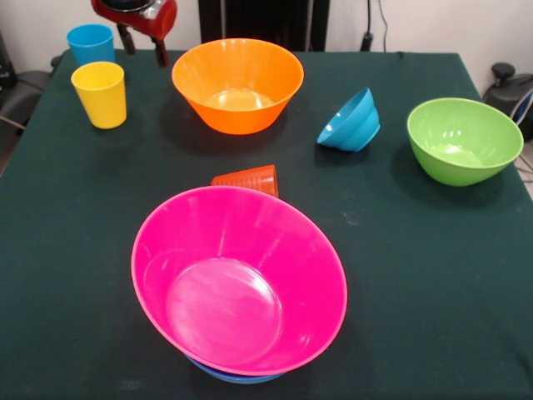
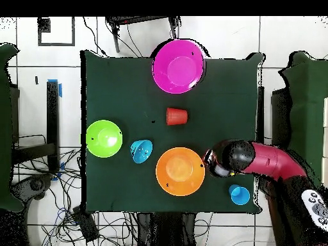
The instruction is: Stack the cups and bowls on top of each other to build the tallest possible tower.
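My gripper point(image 1: 143, 48) hangs open and empty at the table's far left, between the sky blue cup point(image 1: 90, 43) and the large yellow-orange bowl point(image 1: 237, 83). The yellow cup point(image 1: 100, 93) stands upright just in front of the blue cup. The ribbed orange-red cup point(image 1: 247, 178) sits mid-table, partly hidden behind the tower. The tower is a large pink bowl point(image 1: 237, 279) nested over blue bowls whose rim point(image 1: 233, 377) shows beneath. A small ridged blue bowl point(image 1: 350, 121) lies tipped on its side. A green bowl point(image 1: 464, 140) stands at the right. In the overhead view the arm covers the yellow cup and the gripper point(image 2: 216, 161) is beside the yellow-orange bowl point(image 2: 180, 170).
The dark green cloth table point(image 1: 416, 292) has open room at the front right and front left. In the overhead view cables lie on the floor around the table point(image 2: 115, 77), and the sky blue cup point(image 2: 239, 194) stands close to the table's corner.
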Robot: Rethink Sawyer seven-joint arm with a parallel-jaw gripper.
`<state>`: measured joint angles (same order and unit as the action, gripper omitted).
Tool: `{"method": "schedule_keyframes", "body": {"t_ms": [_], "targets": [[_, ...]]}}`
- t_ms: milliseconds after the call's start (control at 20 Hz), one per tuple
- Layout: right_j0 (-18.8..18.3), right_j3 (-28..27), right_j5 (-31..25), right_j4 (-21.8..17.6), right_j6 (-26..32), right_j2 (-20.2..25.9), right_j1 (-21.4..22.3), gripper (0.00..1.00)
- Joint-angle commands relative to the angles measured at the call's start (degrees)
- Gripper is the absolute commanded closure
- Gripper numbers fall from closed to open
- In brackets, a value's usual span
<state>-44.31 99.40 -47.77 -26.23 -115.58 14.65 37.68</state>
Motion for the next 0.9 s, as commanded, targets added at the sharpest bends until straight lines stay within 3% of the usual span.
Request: {"method": "schedule_keyframes", "body": {"t_ms": [50,450,900], "targets": [[-2.28,2.05,2.69,-2.94,10.48,4.65,-5.89,0.00],[-4.83,-0.83,0.94,-6.06,14.41,5.79,-6.92,0.00],[-6.85,8.49,2.90,-6.79,12.94,6.82,0.44,0.00]]}}
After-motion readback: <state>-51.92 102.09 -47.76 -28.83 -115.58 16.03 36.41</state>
